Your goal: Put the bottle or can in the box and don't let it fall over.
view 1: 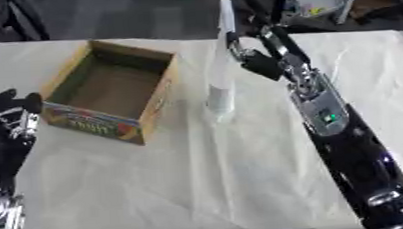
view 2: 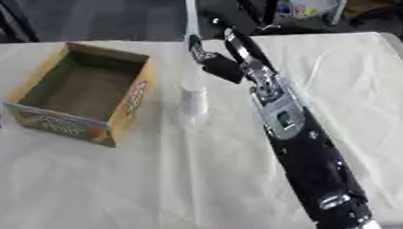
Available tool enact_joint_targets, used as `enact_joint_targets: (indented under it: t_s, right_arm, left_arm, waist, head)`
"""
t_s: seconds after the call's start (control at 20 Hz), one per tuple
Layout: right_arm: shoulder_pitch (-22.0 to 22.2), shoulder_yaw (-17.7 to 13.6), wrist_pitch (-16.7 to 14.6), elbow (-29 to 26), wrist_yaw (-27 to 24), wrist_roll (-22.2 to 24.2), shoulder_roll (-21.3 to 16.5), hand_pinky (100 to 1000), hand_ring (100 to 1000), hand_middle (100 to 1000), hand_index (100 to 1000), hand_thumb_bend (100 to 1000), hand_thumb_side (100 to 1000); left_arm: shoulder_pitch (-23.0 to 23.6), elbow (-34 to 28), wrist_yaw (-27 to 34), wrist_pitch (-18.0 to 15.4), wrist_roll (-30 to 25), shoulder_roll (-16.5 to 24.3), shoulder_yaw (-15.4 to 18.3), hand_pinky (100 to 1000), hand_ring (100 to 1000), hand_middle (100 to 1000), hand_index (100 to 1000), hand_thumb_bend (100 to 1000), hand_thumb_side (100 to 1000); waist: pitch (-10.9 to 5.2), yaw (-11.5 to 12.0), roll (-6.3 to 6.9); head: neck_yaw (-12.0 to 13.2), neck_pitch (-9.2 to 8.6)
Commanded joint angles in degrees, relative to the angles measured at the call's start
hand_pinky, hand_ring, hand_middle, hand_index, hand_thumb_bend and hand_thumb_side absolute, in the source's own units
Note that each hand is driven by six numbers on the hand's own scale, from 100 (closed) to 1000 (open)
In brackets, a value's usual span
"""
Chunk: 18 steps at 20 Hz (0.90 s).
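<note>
My right robot hand is at the upper part of the clear bottle, upright on the table beside the open box; its grip is unclear. My left robot hand rests open, partly cut off.

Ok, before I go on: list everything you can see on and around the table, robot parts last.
Box: one, open-topped cardboard, brown inside with colourful printed sides, on the table's left half, nothing in it.
Bottle: one, clear or pale with a white band low down, upright on the table right of the box.
Tablecloth: one, white, wrinkled, covering the table.
Clutter: blurred items beyond the far edge, upper right; cannot identify.
Right hand: black and silver, at the bottle's upper part; grip unclear.
Left hand: black, idle, open at the left edge beside the box.
</note>
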Motion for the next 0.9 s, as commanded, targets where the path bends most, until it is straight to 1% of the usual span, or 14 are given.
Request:
enact_joint_targets:
  t_s: [0.05, 0.9]
  right_arm:
    - [-1.7, -0.6, -0.2, -0.1, 0.5, -0.4, -0.5, 934, 1000, 1000, 1000, 100, 672]
    - [-2.4, -0.6, -0.6, 1.1, 1.8, -0.8, -0.4, 933, 1000, 1000, 1000, 100, 663]
  left_arm:
    - [-0.7, -0.7, 0.0, -0.1, 0.1, 0.3, 0.3, 647, 636, 647, 800, 577, 588]
    - [-1.1, -0.9, -0.1, 1.0, 2.9, 0.2, 1.1, 651, 640, 654, 800, 590, 583]
  waist:
    - [-0.49, 0.2, 0.32]
    - [-0.27, 0.7, 0.45]
  head:
    - [-0.2, -0.04]
    - [-0.5, -0.04]
